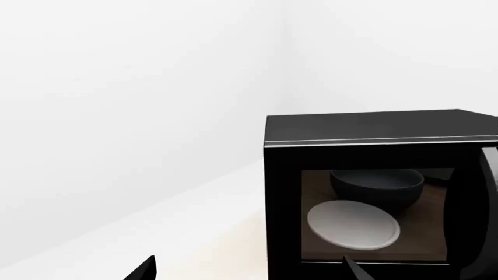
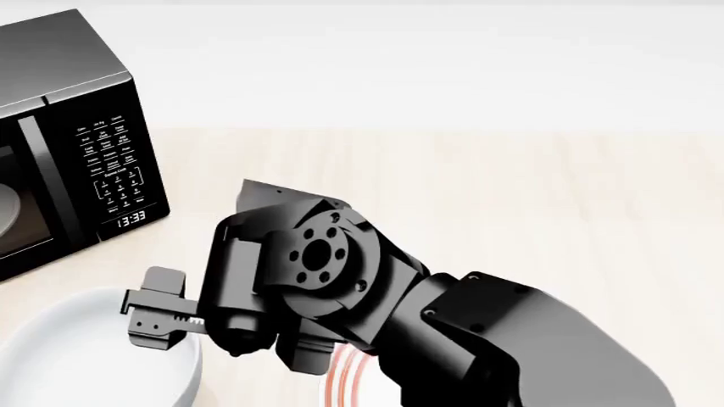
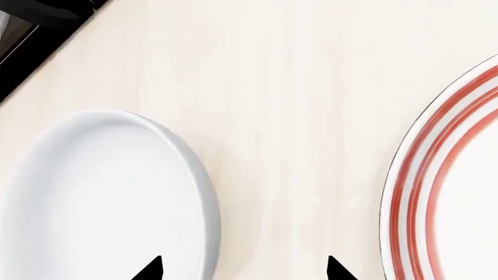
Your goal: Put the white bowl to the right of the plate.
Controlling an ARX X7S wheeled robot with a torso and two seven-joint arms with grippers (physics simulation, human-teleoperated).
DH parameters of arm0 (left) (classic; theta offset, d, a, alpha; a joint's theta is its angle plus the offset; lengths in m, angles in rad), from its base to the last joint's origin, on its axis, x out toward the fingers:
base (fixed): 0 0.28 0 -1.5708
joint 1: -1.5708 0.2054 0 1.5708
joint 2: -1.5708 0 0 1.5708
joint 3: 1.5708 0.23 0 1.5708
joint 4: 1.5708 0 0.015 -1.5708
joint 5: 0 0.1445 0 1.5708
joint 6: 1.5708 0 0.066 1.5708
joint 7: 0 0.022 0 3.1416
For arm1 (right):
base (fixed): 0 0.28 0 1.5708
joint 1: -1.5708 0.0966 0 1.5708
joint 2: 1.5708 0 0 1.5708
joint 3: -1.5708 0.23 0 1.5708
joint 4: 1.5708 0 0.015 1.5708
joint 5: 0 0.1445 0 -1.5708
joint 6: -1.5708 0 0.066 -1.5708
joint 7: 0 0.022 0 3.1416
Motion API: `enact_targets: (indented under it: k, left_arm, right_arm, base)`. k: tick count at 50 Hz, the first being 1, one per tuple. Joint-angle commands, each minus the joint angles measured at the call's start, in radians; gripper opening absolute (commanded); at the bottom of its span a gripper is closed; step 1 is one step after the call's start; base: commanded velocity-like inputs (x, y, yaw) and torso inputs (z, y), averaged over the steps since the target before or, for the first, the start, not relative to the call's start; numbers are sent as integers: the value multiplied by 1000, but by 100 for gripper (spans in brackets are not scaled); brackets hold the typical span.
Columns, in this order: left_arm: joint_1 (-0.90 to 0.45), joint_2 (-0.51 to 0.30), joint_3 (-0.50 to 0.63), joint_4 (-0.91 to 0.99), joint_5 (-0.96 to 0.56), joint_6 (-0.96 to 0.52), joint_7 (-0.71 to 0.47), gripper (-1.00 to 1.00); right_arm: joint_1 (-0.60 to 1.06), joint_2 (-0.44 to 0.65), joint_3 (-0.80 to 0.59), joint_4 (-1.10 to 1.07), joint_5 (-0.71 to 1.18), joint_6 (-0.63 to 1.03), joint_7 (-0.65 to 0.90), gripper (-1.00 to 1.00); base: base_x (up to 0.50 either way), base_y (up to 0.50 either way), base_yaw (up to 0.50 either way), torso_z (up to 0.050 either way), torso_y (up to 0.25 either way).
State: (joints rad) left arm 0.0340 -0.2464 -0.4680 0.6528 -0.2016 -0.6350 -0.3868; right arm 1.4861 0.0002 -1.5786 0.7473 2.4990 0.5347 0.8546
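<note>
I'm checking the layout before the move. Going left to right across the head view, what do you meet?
Microwave → white bowl → right end effector at the bowl's rim → plate, only a sliver of its red rings showing beneath the right arm.

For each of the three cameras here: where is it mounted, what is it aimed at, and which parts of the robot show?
Head view: on the head, facing down at the table; right arm over the white bowl, microwave at left.
Left wrist view: on the left arm, facing the microwave window; claw tips at the edge.
Right wrist view: on the right arm, facing down; right claw open astride the white bowl rim, the plate beside.
Shared: bowl and plate, head and right wrist; microwave, head and left wrist.
</note>
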Motion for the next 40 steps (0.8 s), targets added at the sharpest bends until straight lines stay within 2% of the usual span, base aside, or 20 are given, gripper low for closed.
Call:
enact_targets:
  k: [1, 40]
  left_arm:
    - [4, -3, 1, 6, -6, 0, -2, 100]
    - [29, -2, 5, -12, -17, 49, -5, 100]
  right_arm:
    - [-16, 0, -22, -2, 11, 14, -31, 100]
    - [-83, 0, -27, 65, -84, 46, -289, 100]
  base:
    - [0, 0, 0, 0, 0]
    - [0, 0, 0, 0, 0]
